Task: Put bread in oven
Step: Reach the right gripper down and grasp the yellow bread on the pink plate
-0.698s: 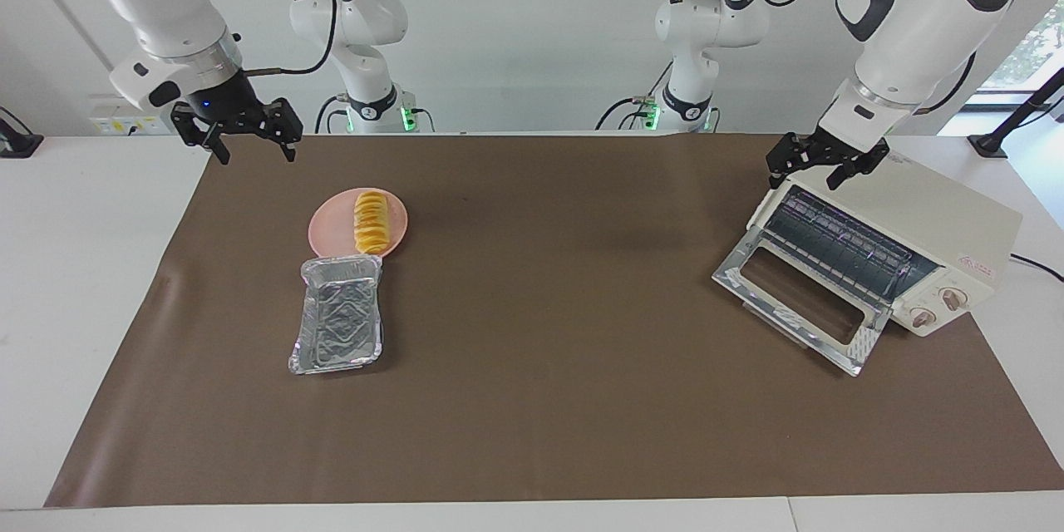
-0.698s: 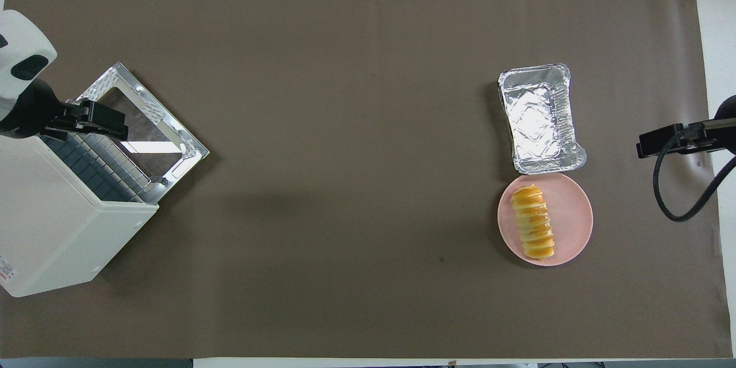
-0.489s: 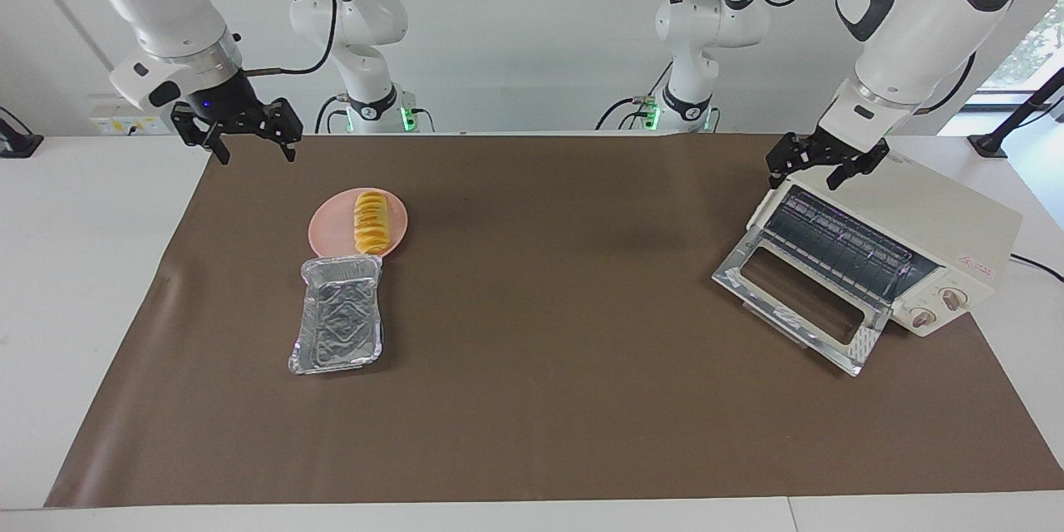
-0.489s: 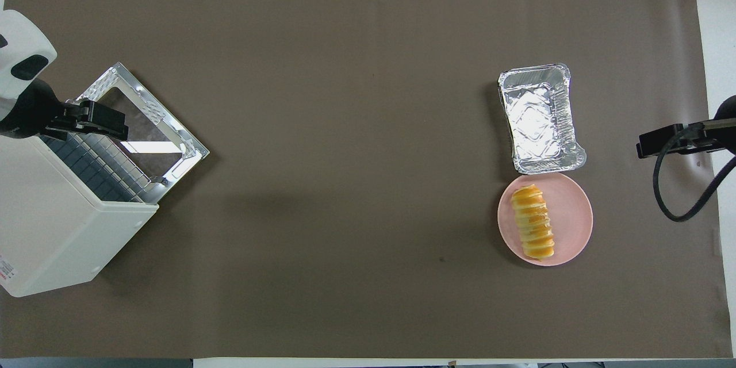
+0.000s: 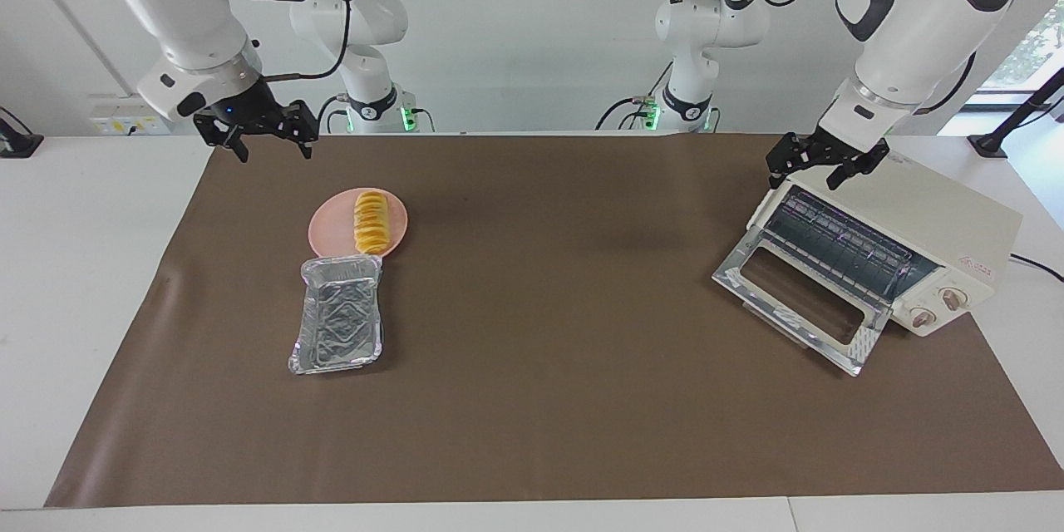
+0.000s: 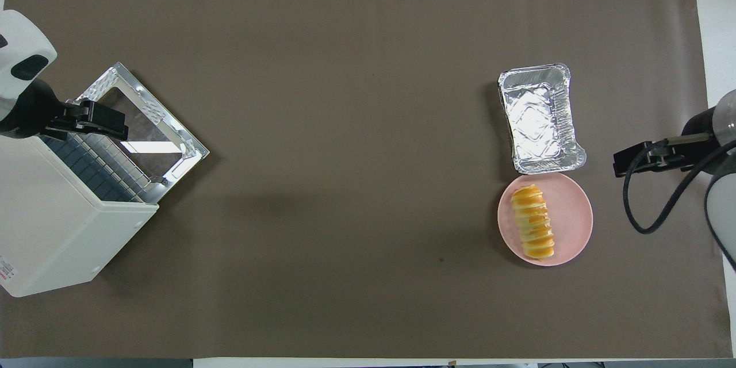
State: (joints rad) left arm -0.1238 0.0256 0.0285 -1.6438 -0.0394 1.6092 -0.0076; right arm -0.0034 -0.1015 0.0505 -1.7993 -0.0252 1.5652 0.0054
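The golden ridged bread (image 5: 371, 222) lies on a round pink plate (image 5: 328, 226) toward the right arm's end of the table; it also shows in the overhead view (image 6: 533, 230). The cream-white oven (image 5: 923, 216) stands at the left arm's end, its glass door (image 5: 798, 299) dropped open and the wire rack showing. My right gripper (image 5: 275, 151) is open and empty, up in the air beside the plate, over the mat's edge. My left gripper (image 5: 803, 174) is open and empty at the oven's top front corner; I cannot tell whether it touches it.
A crinkled silver foil tray (image 5: 337, 316) sits against the plate, farther from the robots. A brown mat (image 5: 549, 349) covers the table. In the overhead view the oven (image 6: 52, 230), tray (image 6: 540, 118) and plate (image 6: 572, 213) show likewise.
My right gripper has moved a little toward the plate and the table's middle. The left arm, oven and bread have not moved.
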